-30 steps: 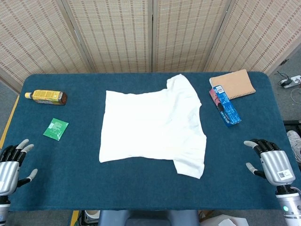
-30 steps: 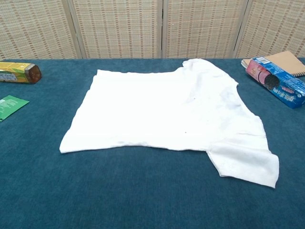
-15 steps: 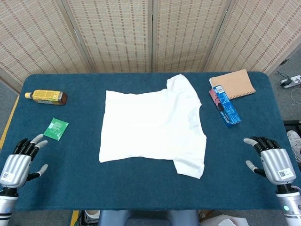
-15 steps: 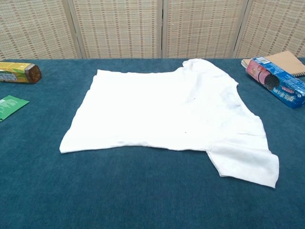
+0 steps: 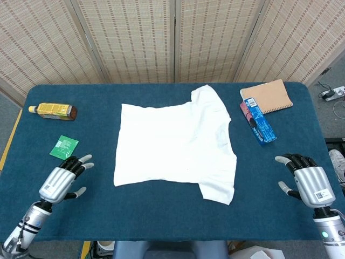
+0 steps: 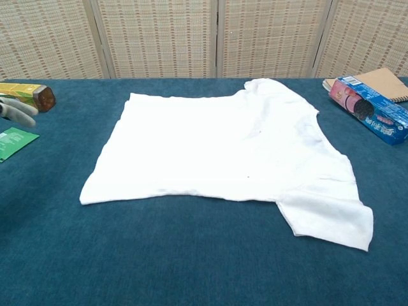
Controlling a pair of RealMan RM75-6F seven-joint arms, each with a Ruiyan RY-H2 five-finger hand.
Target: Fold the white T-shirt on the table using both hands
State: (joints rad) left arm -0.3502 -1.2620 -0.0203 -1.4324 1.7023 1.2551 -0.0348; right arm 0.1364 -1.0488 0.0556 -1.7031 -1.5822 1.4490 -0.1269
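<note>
The white T-shirt (image 5: pixel 175 143) lies flat in the middle of the blue table, unfolded, with its sleeves at the right; it fills the centre of the chest view (image 6: pixel 229 153) too. My left hand (image 5: pixel 63 179) hovers open over the table left of the shirt's near left corner, fingers spread; only its fingertips (image 6: pixel 16 111) show at the left edge of the chest view. My right hand (image 5: pixel 306 179) is open near the front right of the table, well clear of the shirt, and does not show in the chest view.
A yellow bottle (image 5: pixel 53 111) lies at the far left, with a green packet (image 5: pixel 64 147) nearer, just beyond my left hand. A brown notebook (image 5: pixel 267 96) and a blue snack box (image 5: pixel 259 120) lie at the far right. The table's front edge (image 5: pixel 172 240) runs close below both hands.
My left hand has moved right and forward from the table's left edge toward the shirt. My right hand has edged slightly left. The shirt has not moved.
</note>
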